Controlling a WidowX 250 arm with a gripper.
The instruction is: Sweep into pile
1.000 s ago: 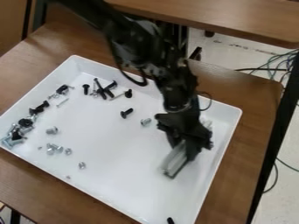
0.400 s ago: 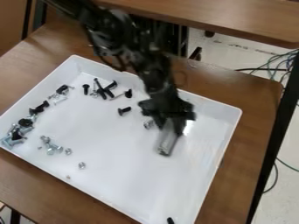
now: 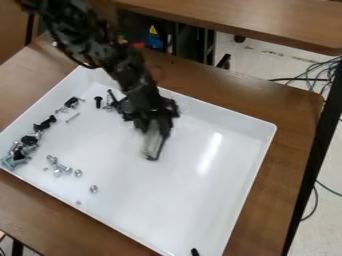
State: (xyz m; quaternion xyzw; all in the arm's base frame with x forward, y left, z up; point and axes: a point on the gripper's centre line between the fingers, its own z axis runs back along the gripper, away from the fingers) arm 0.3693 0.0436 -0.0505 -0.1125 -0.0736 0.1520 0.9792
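In the white tray (image 3: 200, 202) on the brown table (image 3: 294, 115), we see the screws, bolts and nuts lying mostly along the left and the back left of the view. The thickest heap (image 3: 19, 152) crowds the left corner, black heads tangled with silver shanks and a pale bluish piece among them. Above it we find black bolts (image 3: 45, 122), a thin silver pin (image 3: 73, 118), then a black piece (image 3: 71, 102) with silver bits touching it. A black screw (image 3: 98, 102) with a broad round head stands out plainly nearby, and more dark screws (image 3: 113, 101) lie just beside the gripper (image 3: 152, 131), partly hidden by it. Nearer us sits a loose silver cluster (image 3: 59, 167), with one shiny nut (image 3: 78, 173) next to it and another nut (image 3: 93, 189) apart, towards the near wall. A single black screw lies at the tray's near edge, well apart from the rest.

The gripper hangs over the middle of the tray, its fingers closed on a pale grey piece (image 3: 153, 144) that slants down with a dark lower end; blur keeps us from telling its exact form. Behind the table we notice a yellow triangular label (image 3: 153, 31), its marking too small for us to tell.
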